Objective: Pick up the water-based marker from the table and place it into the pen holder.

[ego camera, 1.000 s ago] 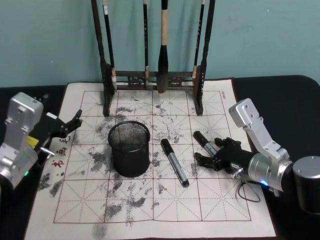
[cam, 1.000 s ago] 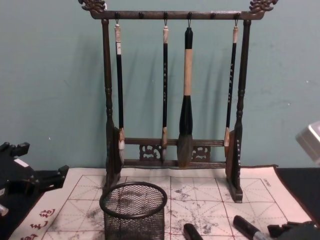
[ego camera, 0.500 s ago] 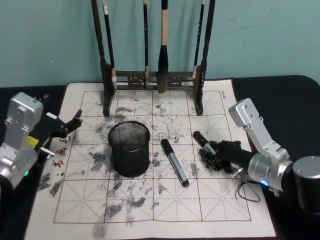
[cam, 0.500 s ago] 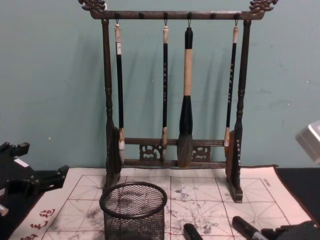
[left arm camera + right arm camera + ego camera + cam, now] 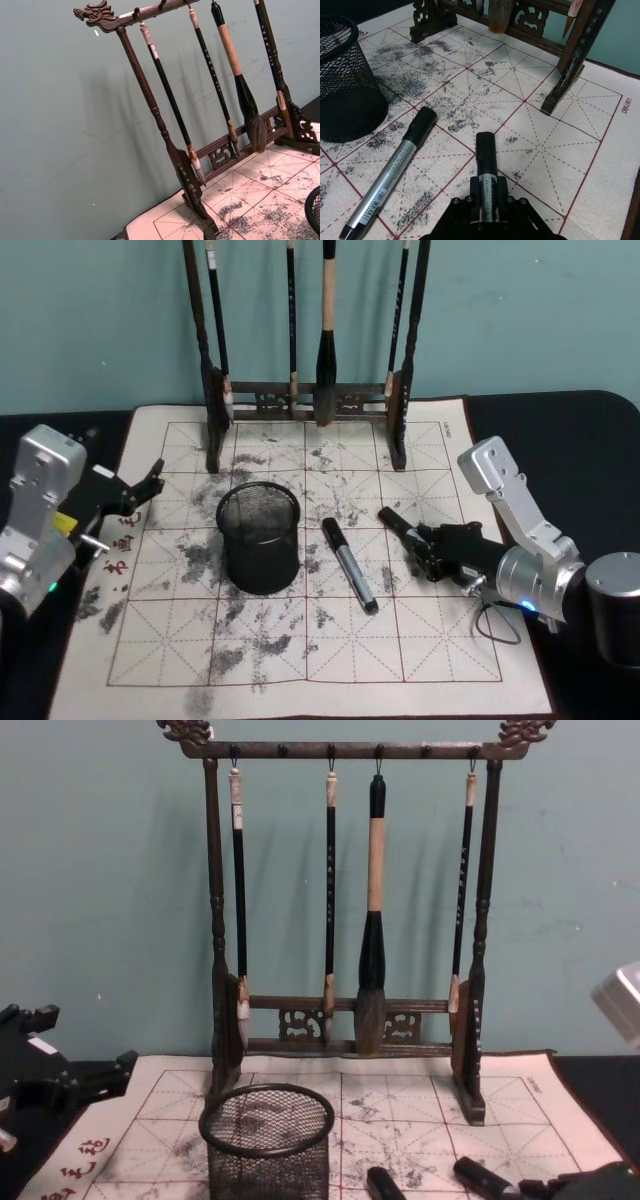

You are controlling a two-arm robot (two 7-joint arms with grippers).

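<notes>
The black-capped silver water-based marker [image 5: 393,523] is lying on the white grid paper mat [image 5: 300,640], right of the short round black wire-mesh pen holder [image 5: 260,560]. The right gripper [image 5: 418,545] is clamping its fingers on the marker's near end. A second silver marker [image 5: 348,565] is lying between marker and holder. The left gripper [image 5: 148,487] is hanging at the mat's left edge, fingers apart.

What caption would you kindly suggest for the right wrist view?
Right gripper shut on a marker; second marker lies beside the mesh pen holder.

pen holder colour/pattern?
The pen holder is black wire mesh, black rim; best in the head view.
</notes>
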